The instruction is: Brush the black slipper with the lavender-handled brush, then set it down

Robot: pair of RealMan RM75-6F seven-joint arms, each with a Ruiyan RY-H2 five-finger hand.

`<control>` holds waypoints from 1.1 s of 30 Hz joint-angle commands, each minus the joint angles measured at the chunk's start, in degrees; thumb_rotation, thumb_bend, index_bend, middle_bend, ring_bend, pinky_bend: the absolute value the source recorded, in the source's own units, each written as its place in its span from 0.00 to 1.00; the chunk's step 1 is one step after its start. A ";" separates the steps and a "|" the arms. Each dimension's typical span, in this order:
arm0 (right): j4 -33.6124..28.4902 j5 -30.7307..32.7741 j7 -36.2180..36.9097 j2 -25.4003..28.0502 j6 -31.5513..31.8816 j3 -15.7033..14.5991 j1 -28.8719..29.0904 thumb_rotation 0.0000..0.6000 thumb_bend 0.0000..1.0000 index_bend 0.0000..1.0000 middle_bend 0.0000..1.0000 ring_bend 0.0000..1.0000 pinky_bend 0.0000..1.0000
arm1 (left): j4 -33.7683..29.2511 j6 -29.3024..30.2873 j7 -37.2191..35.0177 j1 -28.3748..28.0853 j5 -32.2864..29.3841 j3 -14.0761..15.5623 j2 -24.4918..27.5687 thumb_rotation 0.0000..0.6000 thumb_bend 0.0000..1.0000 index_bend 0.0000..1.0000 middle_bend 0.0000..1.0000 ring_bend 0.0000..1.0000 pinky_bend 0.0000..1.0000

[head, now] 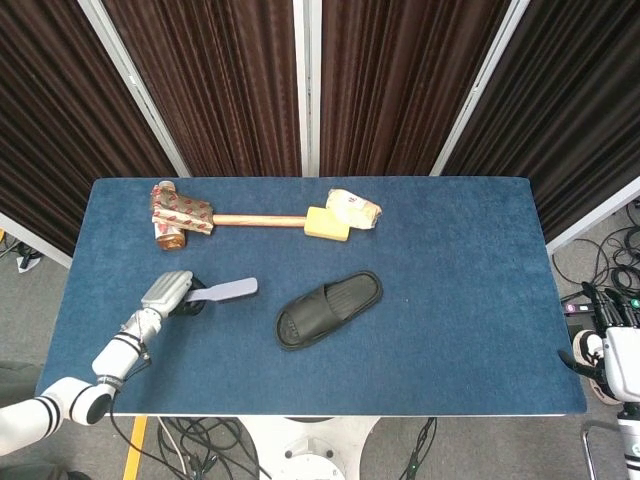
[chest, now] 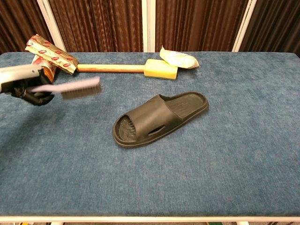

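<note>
Chest view: left hand (chest: pixel 29 88) fingers clamp lavender-handled brush (chest: pixel 77 87), airborne; carry stage. Next: bristles onto black slipper (chest: pixel 159 117) beyond fingertips.

Beyond the left hand (head: pixel 168 291), at the table's (head: pixel 460 300) far edge, lies a red-patterned wrapped package (head: pixel 180 209) on an amber jar (head: pixel 171 238). A wooden-handled yellow mallet (head: pixel 327 224) stretches rightward from there, touching a white packet (head: pixel 354 207).
</note>
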 commanded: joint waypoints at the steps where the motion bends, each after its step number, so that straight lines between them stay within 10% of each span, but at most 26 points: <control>1: -0.69 -0.05 -0.11 0.75 -2.02 -0.10 1.06 1.00 0.00 0.07 0.21 0.10 0.21 | 3.78 9.89 -19.94 1.84 10.63 -0.99 -2.77 1.00 0.86 1.00 1.00 1.00 1.00; 13: -3.26 -4.59 -3.44 0.74 -22.24 0.55 16.01 1.00 0.00 0.07 0.20 0.10 0.21 | 7.32 20.05 -11.35 1.13 17.66 0.15 -6.86 1.00 0.86 1.00 1.00 1.00 1.00; 33: 14.29 9.26 -17.01 -19.87 -57.10 5.66 47.55 1.00 0.00 0.00 0.08 0.00 0.04 | 15.58 20.63 -0.38 -5.80 23.97 2.99 -14.08 1.00 0.87 1.00 1.00 1.00 1.00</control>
